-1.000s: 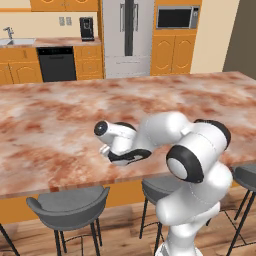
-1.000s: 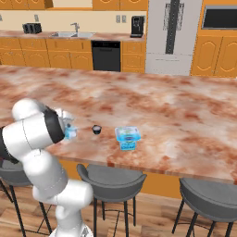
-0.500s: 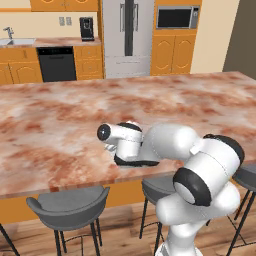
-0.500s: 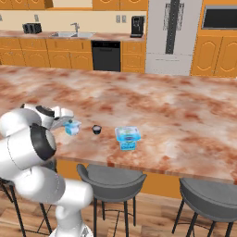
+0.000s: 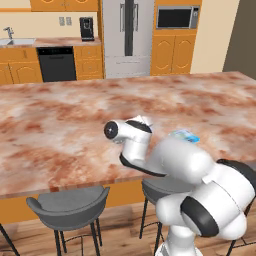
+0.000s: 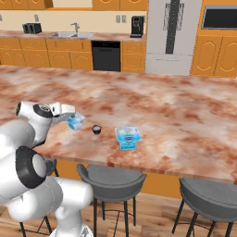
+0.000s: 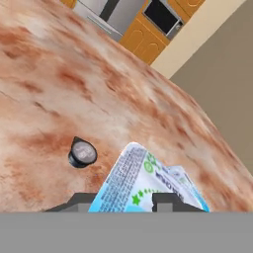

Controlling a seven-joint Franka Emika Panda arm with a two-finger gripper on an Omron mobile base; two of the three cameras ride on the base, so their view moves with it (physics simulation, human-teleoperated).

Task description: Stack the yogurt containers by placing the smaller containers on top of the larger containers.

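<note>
Small light-blue pack (image 6: 75, 121) is seen clamped between the narrowly parted fingertips of the gripper (image 7: 123, 201), apparently raised just off the marbled counter (image 6: 185, 111), though the gap is hard to judge. Tiny dark cup (image 6: 96, 129) is set just beside it on the counter; wider green-marked pack (image 6: 127, 137) stands further along, near the front edge. Grey stools (image 6: 111, 178) are tucked below. Orange cabinets (image 6: 46, 58), a dishwasher (image 6: 106, 55) and a fridge (image 6: 173, 37) are noted behind.
</note>
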